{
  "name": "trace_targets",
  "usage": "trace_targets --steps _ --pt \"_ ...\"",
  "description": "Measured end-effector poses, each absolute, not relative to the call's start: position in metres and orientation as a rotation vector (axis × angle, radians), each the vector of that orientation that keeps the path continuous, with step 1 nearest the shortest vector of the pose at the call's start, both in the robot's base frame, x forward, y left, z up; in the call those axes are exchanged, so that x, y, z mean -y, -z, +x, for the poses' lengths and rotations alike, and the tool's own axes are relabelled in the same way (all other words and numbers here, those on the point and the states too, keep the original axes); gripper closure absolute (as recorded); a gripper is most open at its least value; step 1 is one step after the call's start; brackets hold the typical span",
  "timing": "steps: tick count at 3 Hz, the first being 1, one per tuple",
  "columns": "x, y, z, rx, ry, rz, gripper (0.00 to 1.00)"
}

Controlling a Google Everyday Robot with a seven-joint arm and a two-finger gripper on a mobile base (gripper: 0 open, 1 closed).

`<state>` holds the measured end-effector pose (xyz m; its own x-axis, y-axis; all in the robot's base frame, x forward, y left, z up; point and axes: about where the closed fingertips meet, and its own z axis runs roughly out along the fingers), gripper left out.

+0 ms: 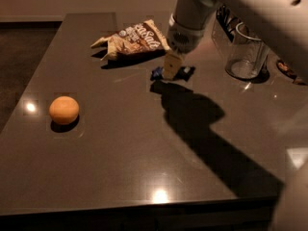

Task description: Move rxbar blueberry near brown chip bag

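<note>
Camera view: the white gripper (171, 67) pinched the small navy-wrapped rxbar blueberry (185, 72), low at the dark glossy table (120, 158), just beside the crumpled foil brown chip bag (134, 38).

White arm (260, 18), grey wrist collar (185, 35), yellowish jaws at the rxbar blueberry (186, 72)

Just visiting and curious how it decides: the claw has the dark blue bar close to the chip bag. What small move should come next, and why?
The claw grips the rxbar blueberry just off the lower right corner of the brown chip bag, close but not touching. So probably: ease it onto the table and open, since it looks near enough.
</note>
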<state>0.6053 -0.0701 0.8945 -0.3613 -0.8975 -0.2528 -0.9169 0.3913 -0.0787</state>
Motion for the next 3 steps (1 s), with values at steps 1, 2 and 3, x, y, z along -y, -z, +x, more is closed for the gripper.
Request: trace_targets --steps 1,2,3 --pt "0.058 -0.924 0.656 -2.347 -0.109 -1.495 1.00" --pt "0.050 -0.945 0.697 -2.318 -0.079 -1.387 1.00" --pt "0.051 -0.947 0.721 -2.298 -0.054 -1.309 0.84"
